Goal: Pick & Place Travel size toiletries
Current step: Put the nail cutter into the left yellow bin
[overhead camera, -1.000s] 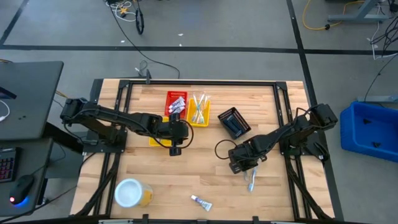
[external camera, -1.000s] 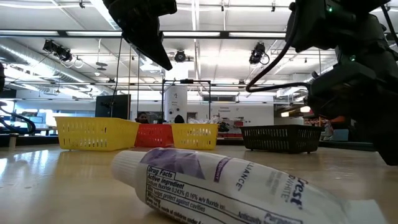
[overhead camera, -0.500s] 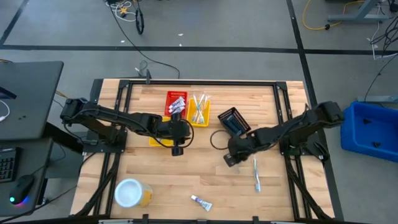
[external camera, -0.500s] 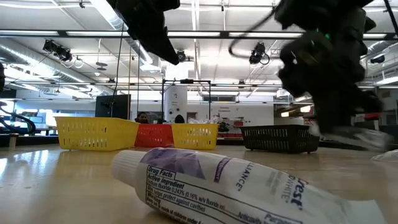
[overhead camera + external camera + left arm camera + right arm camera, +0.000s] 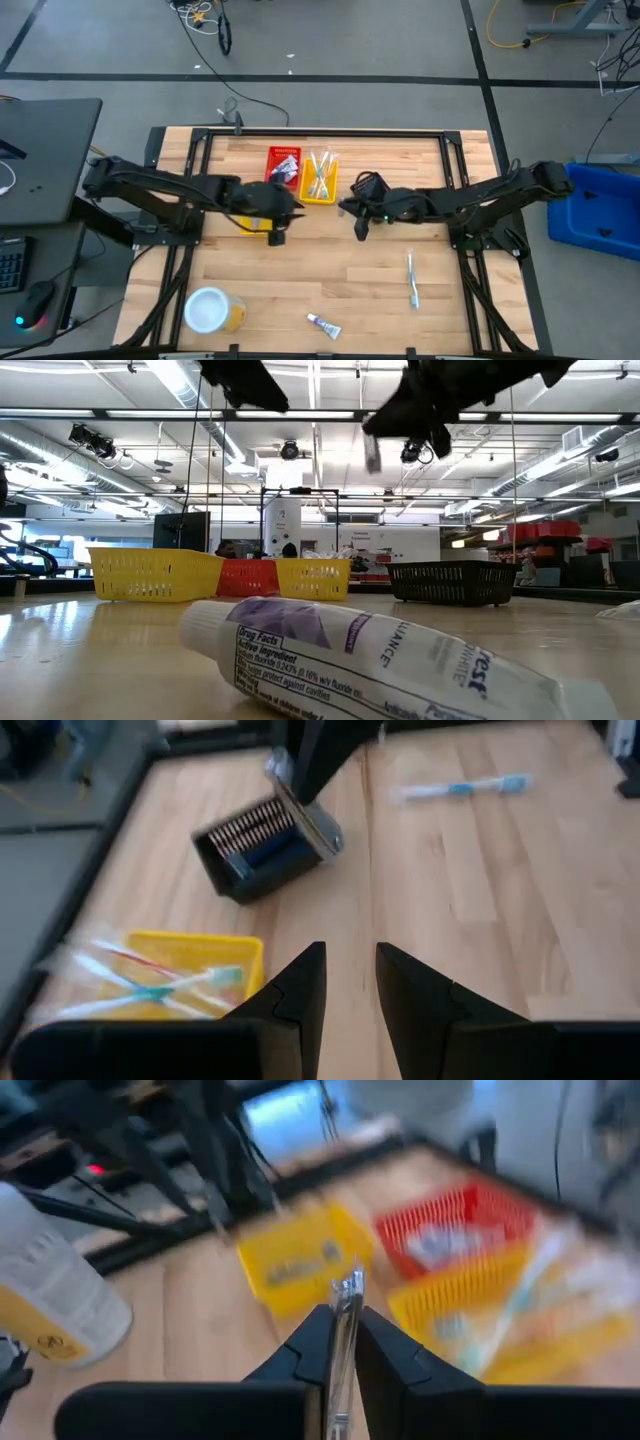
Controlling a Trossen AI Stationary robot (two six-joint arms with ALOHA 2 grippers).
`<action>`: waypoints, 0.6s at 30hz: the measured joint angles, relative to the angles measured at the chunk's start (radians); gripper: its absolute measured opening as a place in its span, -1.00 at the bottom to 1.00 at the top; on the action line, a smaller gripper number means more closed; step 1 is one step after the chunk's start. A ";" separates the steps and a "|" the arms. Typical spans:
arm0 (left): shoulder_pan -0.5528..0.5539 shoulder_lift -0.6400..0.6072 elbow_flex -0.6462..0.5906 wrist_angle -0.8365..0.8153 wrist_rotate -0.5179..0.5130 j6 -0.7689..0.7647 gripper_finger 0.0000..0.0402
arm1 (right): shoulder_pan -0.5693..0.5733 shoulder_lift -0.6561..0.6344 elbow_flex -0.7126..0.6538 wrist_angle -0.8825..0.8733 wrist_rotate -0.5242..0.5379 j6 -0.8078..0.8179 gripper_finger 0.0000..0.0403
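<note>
My right gripper [image 5: 361, 222] hangs high over the table's middle, beside the black basket [image 5: 255, 860], shut on a small flat silvery tube [image 5: 305, 812]; the tube also shows in the low view [image 5: 372, 455]. My left gripper [image 5: 277, 228] is open and empty above a yellow basket [image 5: 250, 226]. A blue-and-white toothbrush [image 5: 411, 280] lies flat on the table toward the right. A white tube with print [image 5: 323, 324] lies on its side at the near edge, large in the low view [image 5: 380, 660]. My right gripper pinches the flat silvery tube between its two fingers, which are on its two flat faces. One end [image 5: 348, 1288] stands out past the fingertips. The tube is lifted clear of the table, and its free end [image 5: 372, 458] hangs below the gripper.
A red basket [image 5: 283, 165] with white tubes and a yellow basket [image 5: 320, 178] with toothbrushes stand at the far middle. A white-topped yellow round container [image 5: 210, 310] stands at the near left. Bare wood lies between the near edge and the arms.
My right gripper has risen and gone toward the table's left and far edges, from above the toothbrush to beside the black basket, carrying the silvery tube. The toothbrush stays flat on the table. My left gripper has risen a little.
</note>
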 joint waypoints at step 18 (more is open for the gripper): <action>0.020 -0.213 -0.544 0.815 0.001 0.023 -0.51 | -0.118 0.085 -0.005 0.348 -0.205 -0.219 -0.81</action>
